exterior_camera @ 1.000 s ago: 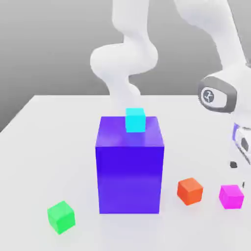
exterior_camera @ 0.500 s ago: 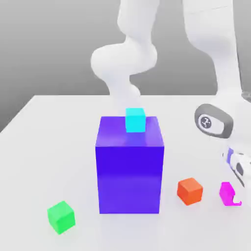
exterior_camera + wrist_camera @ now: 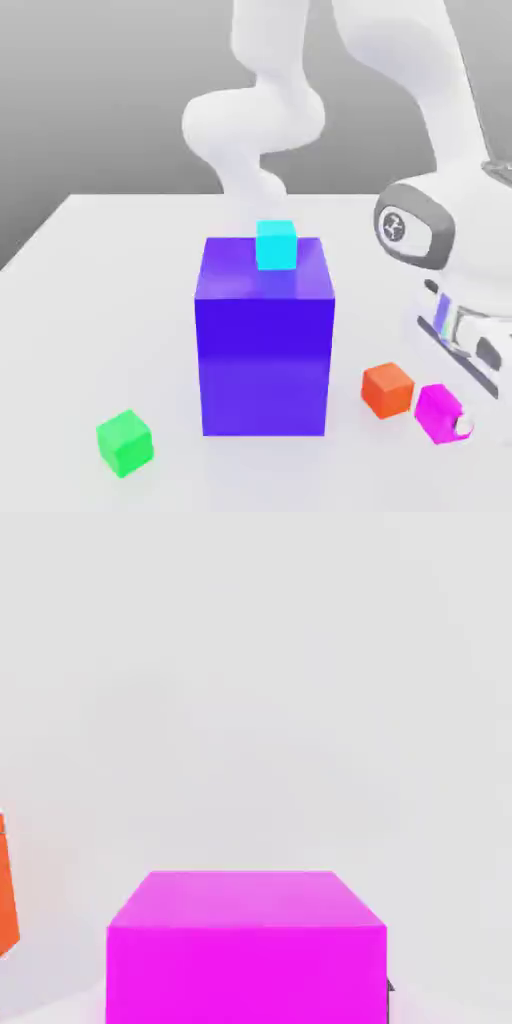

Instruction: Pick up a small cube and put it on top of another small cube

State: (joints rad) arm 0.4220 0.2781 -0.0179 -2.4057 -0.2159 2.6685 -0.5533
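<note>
The big blue block (image 3: 263, 335) stands upright on the white table (image 3: 90, 300) and serves as the reference here. A cyan cube (image 3: 276, 245) sits on its top face, toward the far edge, square to the block.

Pink cube (image 3: 438, 411): low, to the exterior view's right of the block, well clear of it. It has equal sides, so no long axis to record. In the exterior view it sits turned, one vertical edge facing the camera, and it looks slightly tipped. Whether its base rests flat on the table or is just lifted, I cannot tell. In the hand view the pink cube (image 3: 246, 947) shows a flat top face and one front face square-on, glossy and plain.

Orange cube (image 3: 388, 389): between the block and the pink cube, just beside the pink one; touching or a hair apart, I cannot tell. It rests flat on the table. The hand view catches a sliver of the orange cube (image 3: 7, 897) at the frame edge.

Green cube (image 3: 125, 441): on the table at the block's other side, toward the exterior view's left and nearer the camera, well apart from the rest.

Gripper (image 3: 455, 420): down at the pink cube, the arm's wrist directly above it. One pale fingertip (image 3: 463, 427) shows against the cube's right face. The fingers appear narrow and clamped on the pink cube.
</note>
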